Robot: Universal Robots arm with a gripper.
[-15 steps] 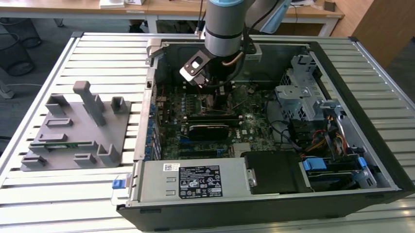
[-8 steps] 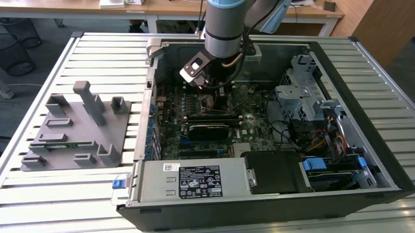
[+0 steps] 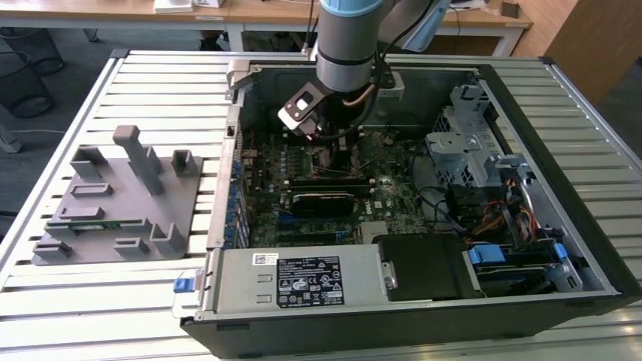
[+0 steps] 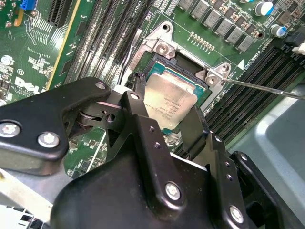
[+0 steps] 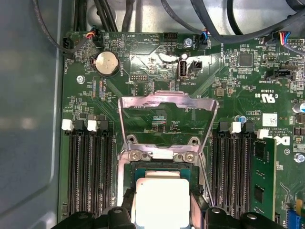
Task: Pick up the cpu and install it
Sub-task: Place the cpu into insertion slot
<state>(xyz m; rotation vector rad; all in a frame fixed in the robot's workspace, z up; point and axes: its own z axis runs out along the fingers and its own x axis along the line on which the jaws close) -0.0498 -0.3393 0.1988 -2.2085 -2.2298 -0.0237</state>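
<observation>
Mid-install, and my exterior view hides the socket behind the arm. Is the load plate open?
Observer: Yes, in the first wrist view the load plate stands flipped up.
Operator: Where is the cpu?
Observer: In both wrist views the cpu is at the socket, clamped between the fingers of the tool.
Operator: And the retention lever?
Observer: In the second wrist view the lever is swung out to the side, clear of the cpu.

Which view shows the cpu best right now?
The second wrist view: the cpu shows mid-picture, silvery top and rim clear against the socket. The first wrist view sees it square-on but cut off at the picture's edge. In the exterior view the arm stands before it.
</observation>
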